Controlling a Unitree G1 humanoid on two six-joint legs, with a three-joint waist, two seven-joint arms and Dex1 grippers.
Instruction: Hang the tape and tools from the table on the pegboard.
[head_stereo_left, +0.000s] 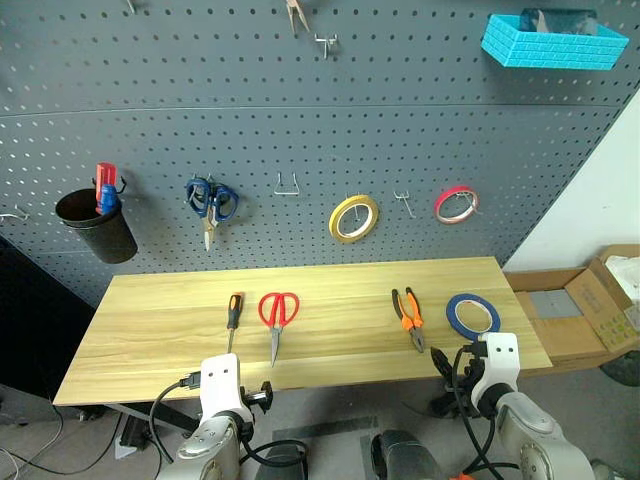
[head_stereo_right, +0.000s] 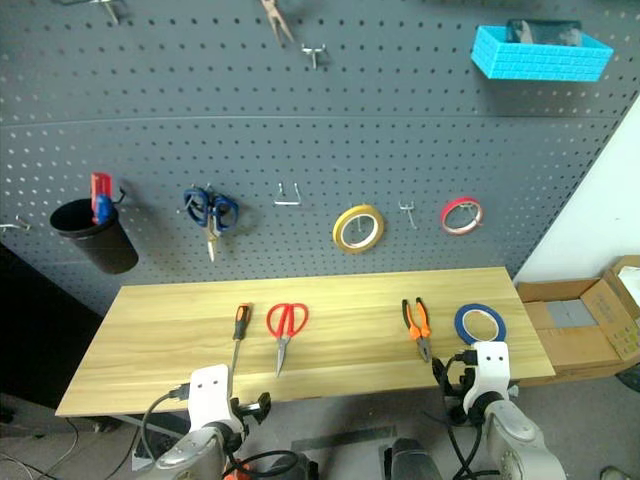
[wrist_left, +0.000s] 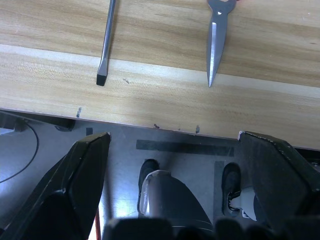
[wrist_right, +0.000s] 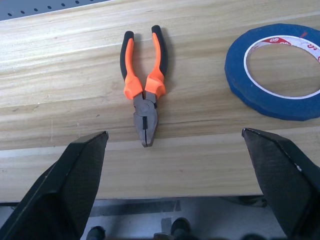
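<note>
We see all four of the task's things lying flat on the light wooden table (head_stereo_left: 150, 340), none yet hung: the small screwdriver (head_stereo_left: 233, 318) at the left, the red-handled scissors (head_stereo_left: 278, 318) just beside it with blades pointing to the near edge, the orange-and-black pliers (wrist_right: 144, 90) further right, and the blue tape roll (wrist_right: 277, 70) near the table's right end. Our left gripper (wrist_left: 175, 165) hangs short of the near edge with its fingers spread wide and nothing between them; our right gripper (wrist_right: 175, 160) sits likewise released and empty, its jaws framing the pliers' nose. The dark grey pegboard (head_stereo_left: 300, 120) already carries blue-handled scissors (head_stereo_left: 210, 203), a yellow roll (head_stereo_left: 354, 218), a red-pink roll (head_stereo_left: 456, 204) and a black cup (head_stereo_left: 97, 225), with free hooks (head_stereo_left: 287, 186) between them. We judge the main risk to be the pickup itself: each thing lies thin and flat against the wood, so closing fingers may skid over it or push it off the near edge. The pliers' handles could also swing apart when lifted, and the free hooks look small, so a slightly misaligned roll or handle loop might miss and drop.
</note>
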